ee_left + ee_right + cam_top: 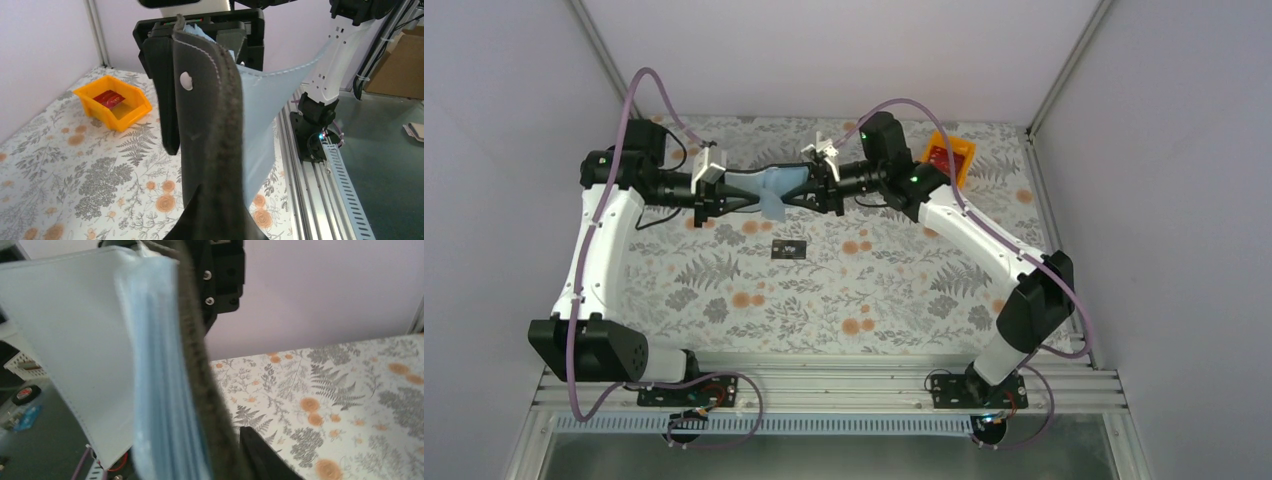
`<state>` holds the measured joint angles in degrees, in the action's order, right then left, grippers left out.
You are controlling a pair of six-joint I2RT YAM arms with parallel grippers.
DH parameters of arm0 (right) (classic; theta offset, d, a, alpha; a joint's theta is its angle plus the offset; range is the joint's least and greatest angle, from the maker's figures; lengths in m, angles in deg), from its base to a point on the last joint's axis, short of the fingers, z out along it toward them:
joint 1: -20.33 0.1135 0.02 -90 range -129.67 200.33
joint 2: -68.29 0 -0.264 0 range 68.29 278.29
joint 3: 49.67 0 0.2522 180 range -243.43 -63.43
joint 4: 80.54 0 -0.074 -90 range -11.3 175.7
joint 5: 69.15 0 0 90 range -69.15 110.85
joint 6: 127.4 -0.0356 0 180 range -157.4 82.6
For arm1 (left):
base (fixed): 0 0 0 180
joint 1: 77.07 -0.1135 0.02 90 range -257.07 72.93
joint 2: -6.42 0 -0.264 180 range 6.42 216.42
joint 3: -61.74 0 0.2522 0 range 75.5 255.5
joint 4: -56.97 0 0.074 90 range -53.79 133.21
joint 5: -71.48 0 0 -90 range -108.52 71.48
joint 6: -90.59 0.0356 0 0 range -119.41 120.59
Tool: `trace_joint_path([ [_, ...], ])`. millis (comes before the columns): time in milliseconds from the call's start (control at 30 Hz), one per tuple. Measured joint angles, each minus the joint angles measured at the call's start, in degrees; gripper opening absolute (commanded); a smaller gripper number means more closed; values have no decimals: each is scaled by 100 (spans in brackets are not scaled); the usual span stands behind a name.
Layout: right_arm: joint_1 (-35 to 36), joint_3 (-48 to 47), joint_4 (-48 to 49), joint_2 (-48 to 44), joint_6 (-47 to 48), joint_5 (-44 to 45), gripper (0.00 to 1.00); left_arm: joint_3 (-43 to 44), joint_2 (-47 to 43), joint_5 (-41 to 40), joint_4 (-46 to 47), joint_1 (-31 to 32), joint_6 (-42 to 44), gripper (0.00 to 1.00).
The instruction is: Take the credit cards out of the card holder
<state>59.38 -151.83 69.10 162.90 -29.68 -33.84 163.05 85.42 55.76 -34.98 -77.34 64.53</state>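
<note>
The card holder (769,188) hangs in the air over the far half of the table (724,300), stretched between 2 grippers. It looks light and floppy: a soft black cover (210,125) and slick, sagging pale blue sleeves (272,100). The stitched cover edge seems the surer hold. The left gripper (722,195) pinches 1 end tight. The right gripper (821,190) straddles the other end, and whether its fingers grip cannot be told. 1 black card (789,249) lies on the table below.

The holder (769,185) hangs stretched between the left pincer (724,190) and the right pincer (819,185) over the far middle of the worktop (724,290), barring the way across there. Nearer, between the left arm (599,240) and the right arm (969,225), the worktop lies open, with one black card (790,249) flat at its middle. An orange bin (952,160) fills the far right corner.
</note>
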Motion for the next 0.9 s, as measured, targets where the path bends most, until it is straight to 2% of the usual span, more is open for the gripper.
trace_joint_path([
  [67,50,-68,2,13,-11,17,8,-11,0,28,2,-31,13,2],
  [133,107,-181,-28,61,15,2,4,-13,0,63,7,-46,15,7],
  [167,131,-232,-57,90,4,4,4,-15,0,76,7,-52,11,16],
  [233,144,-308,-109,140,46,7,4,-44,0,76,85,-70,-101,45],
  [300,146,-356,-144,168,44,39,4,-96,0,39,286,-57,-306,69],
  [400,188,-446,-260,188,4,243,4,-166,0,-107,614,-46,-654,83],
  [467,216,-568,-345,232,-76,503,4,-199,2,-195,822,-48,-863,89],
  [633,291,-1054,-627,520,-262,1196,4,-358,13,-291,1246,-46,-1292,90],
  [700,343,-1110,-710,570,-315,1373,4,-391,35,-313,1357,-44,-1414,86],
  [833,424,-1143,-774,584,-374,1600,4,-439,48,-345,1493,-39,-1600,66],
  [900,431,-1158,-802,584,-374,1641,4,-446,48,-374,1547,-31,-1639,53],
])
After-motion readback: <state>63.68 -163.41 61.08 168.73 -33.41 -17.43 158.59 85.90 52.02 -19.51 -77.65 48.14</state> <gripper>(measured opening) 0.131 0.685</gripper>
